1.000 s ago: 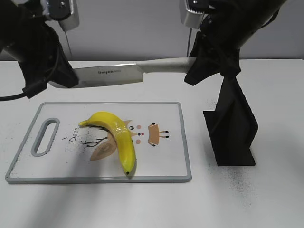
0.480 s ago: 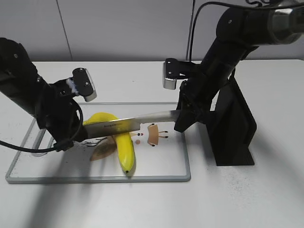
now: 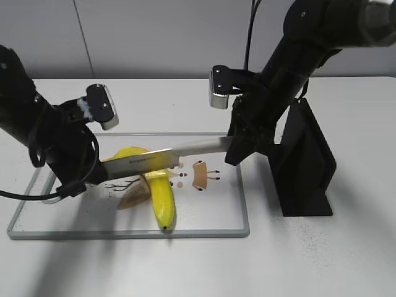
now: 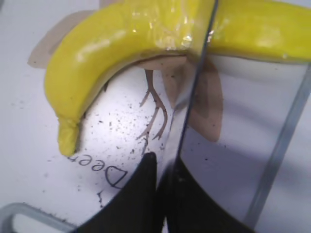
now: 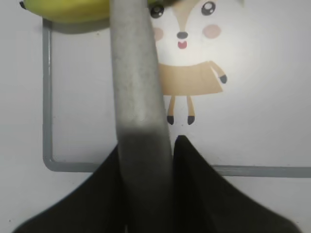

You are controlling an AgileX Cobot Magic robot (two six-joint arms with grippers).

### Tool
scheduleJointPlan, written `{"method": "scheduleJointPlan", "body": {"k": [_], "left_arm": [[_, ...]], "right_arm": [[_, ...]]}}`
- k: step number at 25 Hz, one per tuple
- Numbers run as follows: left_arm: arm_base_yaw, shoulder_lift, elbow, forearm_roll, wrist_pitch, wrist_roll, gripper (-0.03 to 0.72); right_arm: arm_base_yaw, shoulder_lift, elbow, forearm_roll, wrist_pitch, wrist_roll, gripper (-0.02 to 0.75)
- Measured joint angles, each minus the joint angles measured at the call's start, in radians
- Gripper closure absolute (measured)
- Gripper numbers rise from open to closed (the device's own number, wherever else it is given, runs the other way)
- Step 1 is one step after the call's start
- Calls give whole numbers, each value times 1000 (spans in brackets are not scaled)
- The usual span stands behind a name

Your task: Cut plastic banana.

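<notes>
since half a second ago your knife (image 3: 162, 158) has barely shifted: the blade has tipped a little, handle end higher, and it still lies across the plastic banana (image 3: 156, 184) near its upper bend. the banana itself has not moved; it lies flat on the cutting board (image 3: 219, 219) on the desk (image 3: 346, 260), stem toward the board's handle slot, black tip toward the near edge.

your right tool (image 5: 167, 145) is clenched on the grey knife handle, fingers either side of it in the right wrist view. your left tool (image 4: 163, 170) is pinched on the far end of the blade, a dark finger each side of the steel in the left wrist view.

expect the banana to feel light, hard and glossy. that skin looks slippery, and a curved body resting on a smooth board is likely to roll or skate sideways under a slanted edge. it probably will not bruise or give. whether the edge is actually touching the peel or just above it i cannot tell from these views.

press straight down with both ends level, over the thick middle, not the tapering tip.
</notes>
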Motion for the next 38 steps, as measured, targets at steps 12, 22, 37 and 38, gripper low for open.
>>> {"method": "scheduleJointPlan", "body": {"k": [12, 22, 37, 38], "left_arm": [[0, -320, 0, 24, 54, -3, 676], [-4, -396, 1, 30, 62, -1, 676], [1, -393, 1, 8, 1, 4, 21], [1, -393, 1, 7, -8, -1, 18]], "right_arm": [[5, -258, 1, 0, 9, 1, 532], [5, -295, 1, 6, 16, -2, 531], [2, -295, 1, 7, 9, 36, 573], [2, -295, 1, 4, 1, 43, 575]]}}
